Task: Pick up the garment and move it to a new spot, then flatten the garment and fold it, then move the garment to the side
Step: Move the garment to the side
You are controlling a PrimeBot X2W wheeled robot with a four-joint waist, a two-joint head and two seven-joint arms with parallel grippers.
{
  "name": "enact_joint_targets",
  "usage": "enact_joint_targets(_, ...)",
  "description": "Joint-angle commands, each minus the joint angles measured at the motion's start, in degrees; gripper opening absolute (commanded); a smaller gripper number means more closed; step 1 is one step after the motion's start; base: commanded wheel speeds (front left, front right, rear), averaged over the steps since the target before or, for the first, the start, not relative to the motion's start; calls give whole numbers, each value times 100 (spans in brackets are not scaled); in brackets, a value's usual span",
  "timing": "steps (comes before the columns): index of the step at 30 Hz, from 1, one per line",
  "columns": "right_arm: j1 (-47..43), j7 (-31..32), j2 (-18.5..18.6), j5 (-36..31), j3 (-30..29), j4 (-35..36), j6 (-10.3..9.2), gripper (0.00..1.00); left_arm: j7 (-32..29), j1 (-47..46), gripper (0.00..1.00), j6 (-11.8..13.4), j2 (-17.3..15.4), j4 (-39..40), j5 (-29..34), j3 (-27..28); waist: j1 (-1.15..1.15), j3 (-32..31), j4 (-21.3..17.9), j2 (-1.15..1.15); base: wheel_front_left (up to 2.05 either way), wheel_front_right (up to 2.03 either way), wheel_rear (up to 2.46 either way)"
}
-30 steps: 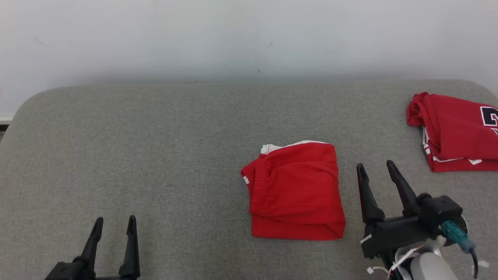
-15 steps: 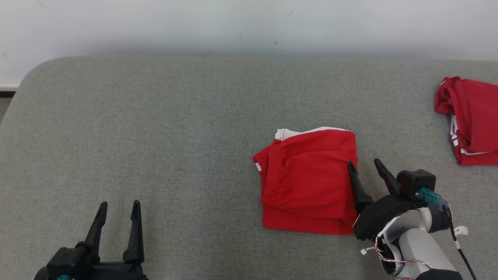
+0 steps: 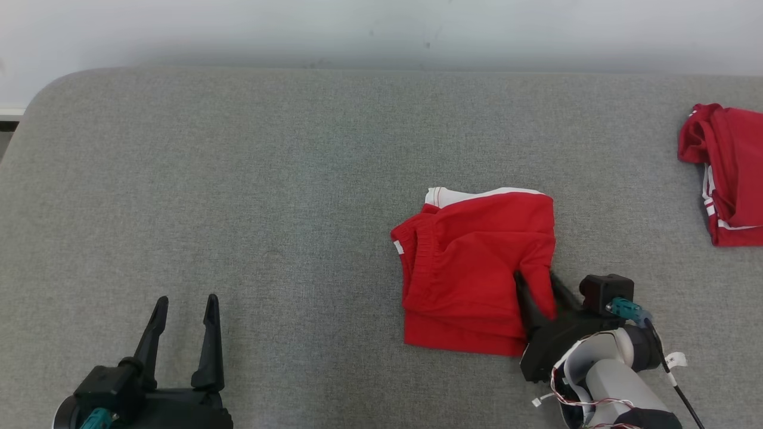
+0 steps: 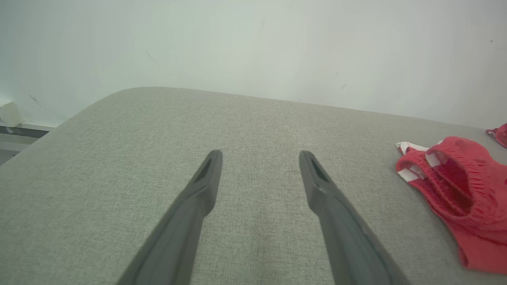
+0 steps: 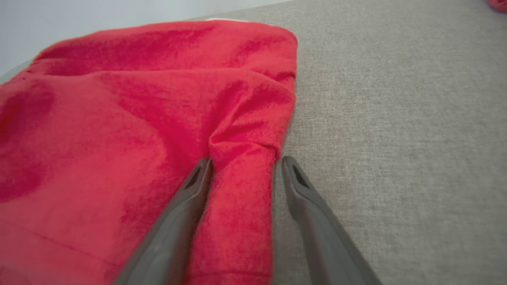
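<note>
Folded red garment lies right of centre on grey padded surface, slightly longer near-to-far. Its right edge runs along the fingers of the right gripper, by far the nearer arm. Those fingers stand apart, astride a raised ridge of that edge: one over the cloth, one outside it above bare surface. Seemingly not yet pinched; contact is hard to judge. Left gripper spread wide, empty, well apart to the left.

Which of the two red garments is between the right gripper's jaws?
The folded middle garment: a fold of its right edge sits between the jaws of the right gripper. The other garment lies apart, far right.
</note>
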State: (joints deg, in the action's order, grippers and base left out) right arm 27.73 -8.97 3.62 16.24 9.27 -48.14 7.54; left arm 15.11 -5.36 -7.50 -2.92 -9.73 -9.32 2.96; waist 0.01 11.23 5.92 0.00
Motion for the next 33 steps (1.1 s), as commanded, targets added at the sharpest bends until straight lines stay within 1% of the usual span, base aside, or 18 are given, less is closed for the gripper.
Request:
enact_joint_targets(1,-32,-4,-68,84,96,-152,-12,0,0,-23,100,7,0,-20,-27,2,-1,-13,-7,0,0,0,0)
enact_joint_targets(4,111,-82,-43,184,204,-312,-13,0,0,7,100,7,2,-47,-37,-11,-1,-41,-21,0,0,0,0)
enact_joint_targets(7,324,-137,76,207,335,-420,-14,0,0,32,100,7,1,-42,-45,-10,-1,-56,-63,0,0,0,0)
enact_joint_targets(13,773,-36,509,239,784,-387,-13,0,0,-6,100,7,-10,10,-46,-87,-1,90,-227,0,0,0,0)
enact_joint_targets(18,1251,193,1045,353,1199,-61,-13,0,0,-205,100,7,-83,132,-99,-146,-1,486,-434,0,0,0,0)
enact_joint_targets(24,1953,528,1768,492,1668,652,-13,0,-1,-484,100,7,-219,392,-143,-138,-1,1224,-871,0,0,0,0)
enact_joint_targets(29,2477,778,2450,689,1806,1255,-13,0,-1,-774,100,7,-380,654,-143,-125,-1,1892,-1268,0,0,0,0)
enact_joint_targets(33,2753,978,2910,733,1730,1666,-13,0,-1,-941,100,8,-594,827,-99,-203,-1,2287,-1550,0,0,0,0)
